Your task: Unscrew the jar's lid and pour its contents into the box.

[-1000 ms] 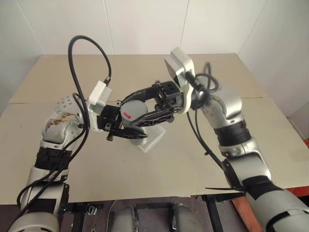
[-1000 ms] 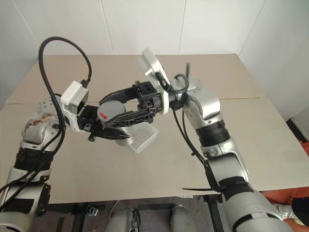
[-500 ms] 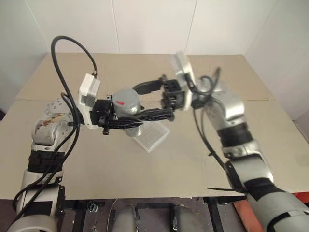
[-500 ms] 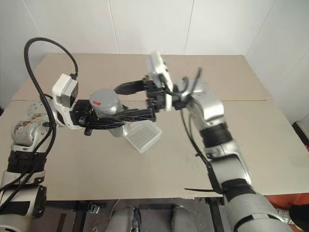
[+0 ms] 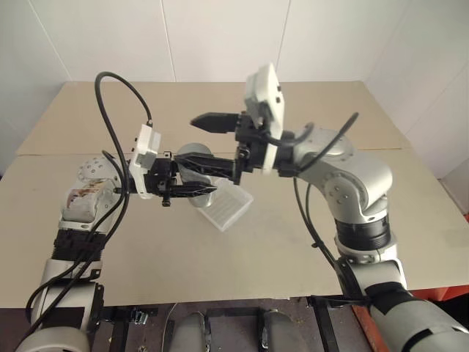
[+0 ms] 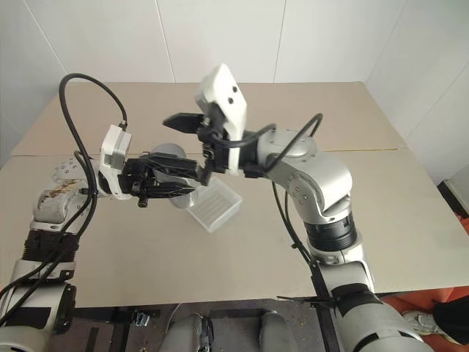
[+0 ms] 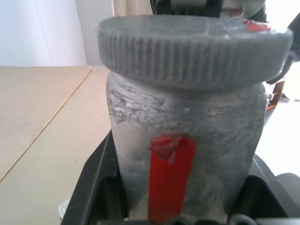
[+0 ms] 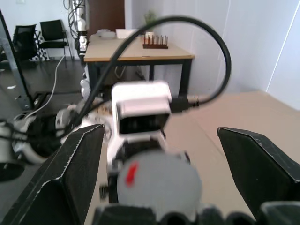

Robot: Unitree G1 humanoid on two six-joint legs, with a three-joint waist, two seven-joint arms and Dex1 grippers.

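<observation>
Jar: being held above the counter by the left gripper, jaws clamped on the body; the box lies just beneath.
Lid: sitting on the jar, apparently not yet off.
Right gripper: a second ago its jaws were closed around the lid; now they are standing wide apart, one finger above the lid.
Meaning: judged a regrasp between twists; unscrewing is continuing, pouring not yet begun.
</observation>
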